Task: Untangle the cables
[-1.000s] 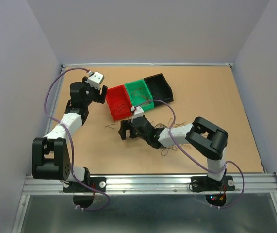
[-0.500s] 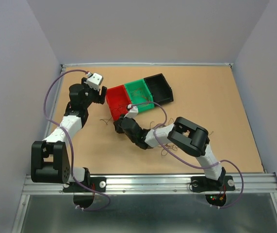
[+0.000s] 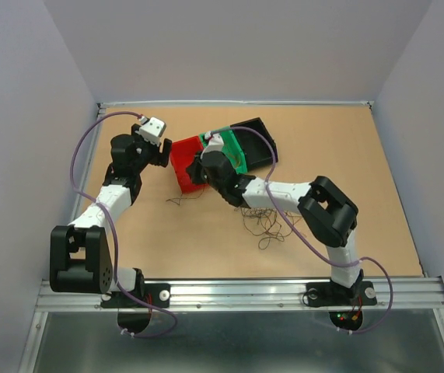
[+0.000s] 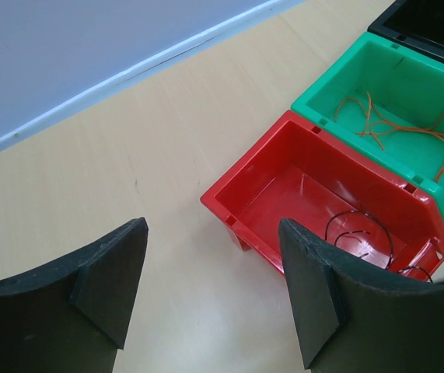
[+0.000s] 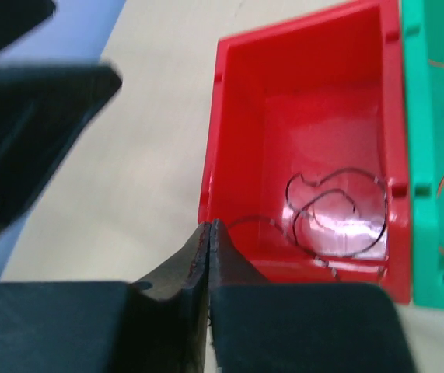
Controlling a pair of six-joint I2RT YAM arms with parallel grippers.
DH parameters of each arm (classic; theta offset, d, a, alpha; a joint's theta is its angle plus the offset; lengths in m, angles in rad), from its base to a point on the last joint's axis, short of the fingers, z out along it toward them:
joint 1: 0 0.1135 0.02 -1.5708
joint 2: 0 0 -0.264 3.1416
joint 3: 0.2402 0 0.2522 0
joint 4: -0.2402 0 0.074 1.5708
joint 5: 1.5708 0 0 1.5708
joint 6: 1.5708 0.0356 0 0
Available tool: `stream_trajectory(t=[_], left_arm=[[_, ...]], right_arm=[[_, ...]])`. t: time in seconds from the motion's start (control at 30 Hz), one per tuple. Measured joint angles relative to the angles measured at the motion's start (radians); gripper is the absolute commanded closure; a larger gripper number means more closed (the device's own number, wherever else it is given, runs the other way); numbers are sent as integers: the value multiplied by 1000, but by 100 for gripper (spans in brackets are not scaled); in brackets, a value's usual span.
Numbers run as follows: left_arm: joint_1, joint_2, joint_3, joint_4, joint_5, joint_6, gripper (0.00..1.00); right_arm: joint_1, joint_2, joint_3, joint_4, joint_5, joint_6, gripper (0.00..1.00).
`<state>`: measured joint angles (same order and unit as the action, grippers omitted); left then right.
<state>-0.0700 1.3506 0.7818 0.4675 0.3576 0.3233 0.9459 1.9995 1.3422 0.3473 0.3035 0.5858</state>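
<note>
Now right jaws over red bin [image 5: 241, 116]

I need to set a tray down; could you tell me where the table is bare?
Bare: the right side of the table, between the black bin and the wall; also the near strip between the left arm and the cables. Crowded: around the red bin, with the right gripper at it.
</note>
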Motion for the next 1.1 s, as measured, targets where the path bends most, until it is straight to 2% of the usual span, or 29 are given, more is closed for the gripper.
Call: stream_trajectory(t=[0.03, 0.1, 0.13, 0.2, 0.37, 0.5, 0.57, 0.67, 0.73, 0.87, 1.03, 1.1], left_arm=[[0, 0, 0, 0, 1, 0, 20], [0, 2, 0, 0, 2, 0, 18], [0, 3, 0, -3, 3, 2, 16], [0, 8, 6, -28, 10, 13, 14], [0, -25, 7, -185, 54, 126, 12], [0, -200, -94, -345, 92, 287, 9], [0, -263, -103, -425, 114, 340, 9], [0, -312, -82, -566, 164, 434, 9], [-5, -297, -66, -638, 188, 472, 9], [-53, -229, -62, -716, 188, 510, 9], [-146, -141, -81, -691, 162, 493, 9], [-172, -103, -81, -668, 148, 478, 14]], right_arm=[[-14, 6, 21, -14, -21, -8, 67], [-50, 16, 67, -46, -77, -27, 41], [-61, 16, 71, -51, -93, -31, 38], [-70, 15, 69, -63, -121, -48, 34], [-53, -33, -37, -86, -103, -77, 33], [-44, -174, -204, -118, -55, -106, 23], [-45, -238, -252, -127, -36, -112, 22], [-48, -381, -365, -99, -7, -117, 13], [-49, -460, -436, -74, 13, -115, 9], [-49, -598, -589, -38, 56, -106, 8], [-50, -751, -744, -24, 91, -84, 8], [-50, -826, -798, -20, 104, -78, 8]])
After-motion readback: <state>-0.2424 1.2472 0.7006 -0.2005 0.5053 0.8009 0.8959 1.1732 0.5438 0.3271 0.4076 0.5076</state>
